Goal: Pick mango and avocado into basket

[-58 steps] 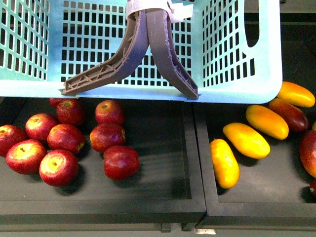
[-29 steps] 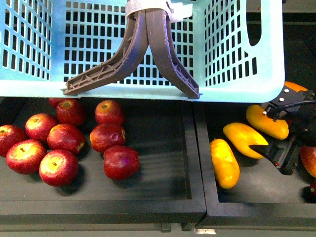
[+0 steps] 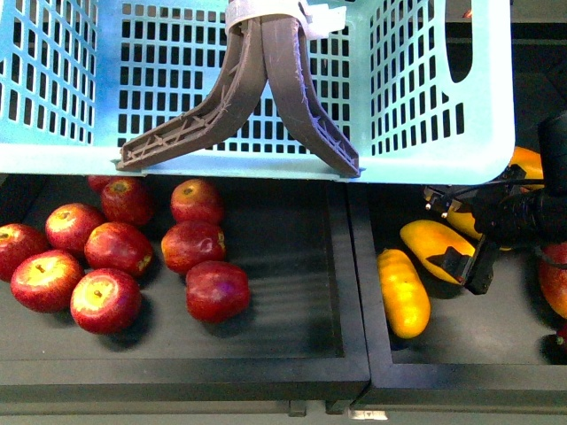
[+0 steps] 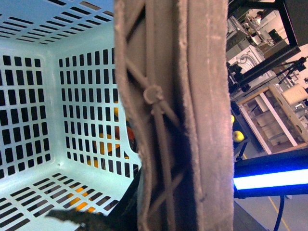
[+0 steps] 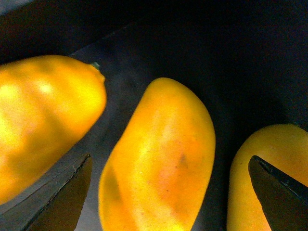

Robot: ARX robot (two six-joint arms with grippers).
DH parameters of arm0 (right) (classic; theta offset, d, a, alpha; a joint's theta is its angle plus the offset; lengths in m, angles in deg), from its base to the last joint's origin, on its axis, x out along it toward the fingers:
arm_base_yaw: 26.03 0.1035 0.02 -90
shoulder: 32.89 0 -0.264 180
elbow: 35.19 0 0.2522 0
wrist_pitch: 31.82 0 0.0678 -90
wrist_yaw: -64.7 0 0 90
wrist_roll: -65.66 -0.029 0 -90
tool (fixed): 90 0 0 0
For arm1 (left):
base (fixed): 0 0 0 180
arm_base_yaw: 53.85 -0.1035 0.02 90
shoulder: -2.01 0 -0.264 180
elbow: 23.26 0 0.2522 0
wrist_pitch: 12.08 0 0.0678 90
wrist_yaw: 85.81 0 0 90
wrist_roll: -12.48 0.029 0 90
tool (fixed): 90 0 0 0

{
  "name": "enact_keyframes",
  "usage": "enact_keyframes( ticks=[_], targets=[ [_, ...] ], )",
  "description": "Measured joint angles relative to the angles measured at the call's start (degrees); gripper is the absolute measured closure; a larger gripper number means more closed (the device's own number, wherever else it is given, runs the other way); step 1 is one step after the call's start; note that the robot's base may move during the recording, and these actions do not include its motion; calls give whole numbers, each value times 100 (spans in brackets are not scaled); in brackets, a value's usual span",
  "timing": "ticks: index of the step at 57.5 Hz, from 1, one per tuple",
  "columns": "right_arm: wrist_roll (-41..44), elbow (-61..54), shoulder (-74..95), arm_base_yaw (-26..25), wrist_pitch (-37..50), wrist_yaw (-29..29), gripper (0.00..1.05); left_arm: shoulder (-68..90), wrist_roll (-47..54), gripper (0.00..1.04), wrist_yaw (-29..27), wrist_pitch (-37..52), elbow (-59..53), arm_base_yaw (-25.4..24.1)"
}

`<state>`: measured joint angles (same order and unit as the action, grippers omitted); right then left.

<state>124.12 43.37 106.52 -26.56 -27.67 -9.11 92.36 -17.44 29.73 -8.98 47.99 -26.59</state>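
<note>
The turquoise basket [image 3: 416,164] hangs across the top of the front view, above the trays. Its grey-brown handles [image 3: 266,88] are pressed together, and my left gripper is shut on them. In the left wrist view those handles [image 4: 173,115] fill the middle and hide the jaws. My right gripper [image 3: 447,230] is open, low over the yellow mangoes in the right tray. One mango [image 3: 427,241] lies between its fingers. The right wrist view shows that mango [image 5: 159,154] centred between the two dark fingertips [image 5: 62,202], with another mango on each side. The avocado is out of view.
Several red apples [image 3: 115,257] fill the left tray. A raised black divider [image 3: 359,292] separates the two trays. Another yellow mango [image 3: 403,292] lies nearest the divider, and a dark red mango [image 3: 554,279] is at the right edge.
My right gripper came in from the right edge and has moved left over the yellow mangoes. The basket has stayed almost in place.
</note>
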Motion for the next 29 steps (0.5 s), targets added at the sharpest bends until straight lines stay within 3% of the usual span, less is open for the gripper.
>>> enact_keyframes(
  ticks=[29],
  targets=[
    [-24,669,527,-13,-295,-177,9,0,0,90,4,0,0,0]
  ],
)
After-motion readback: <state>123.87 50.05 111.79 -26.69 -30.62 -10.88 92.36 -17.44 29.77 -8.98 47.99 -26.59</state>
